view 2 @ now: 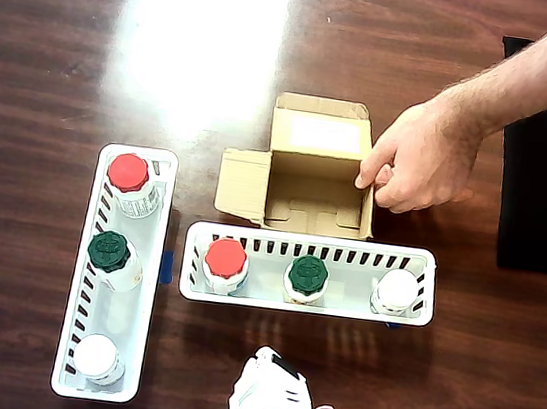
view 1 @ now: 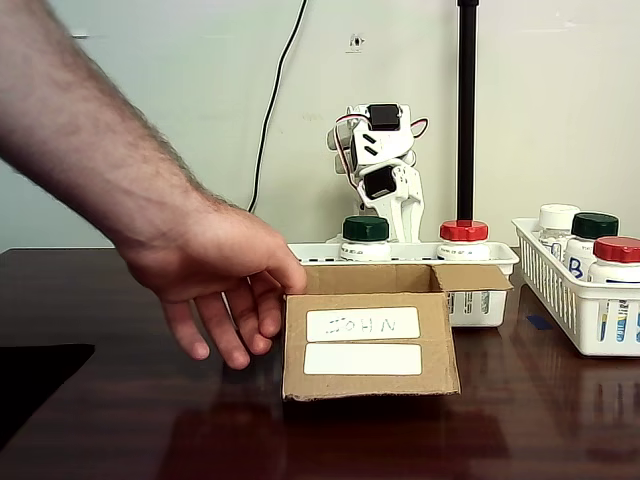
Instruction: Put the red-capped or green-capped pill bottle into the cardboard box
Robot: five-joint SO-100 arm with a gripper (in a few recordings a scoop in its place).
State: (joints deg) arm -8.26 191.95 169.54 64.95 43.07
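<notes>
From above you see the cardboard box [view 2: 310, 174] open and empty, one flap spread flat, just beside the long white basket [view 2: 314, 243]. That basket holds a red-capped bottle [view 2: 226, 259], a green-capped pill bottle [view 2: 308, 275] and a white-capped bottle [view 2: 396, 289]. A second basket [view 2: 113, 271] stands to the left with three more bottles. A person's hand [view 2: 414, 168] grips the box's right wall. The fixed view adds the "JOHN" label [view 1: 362, 324] and the arm [view 1: 378, 165] folded up behind the basket. You cannot tell how its jaws stand. The dark tabletop [view 2: 74, 37] lies bare beyond the box.
</notes>
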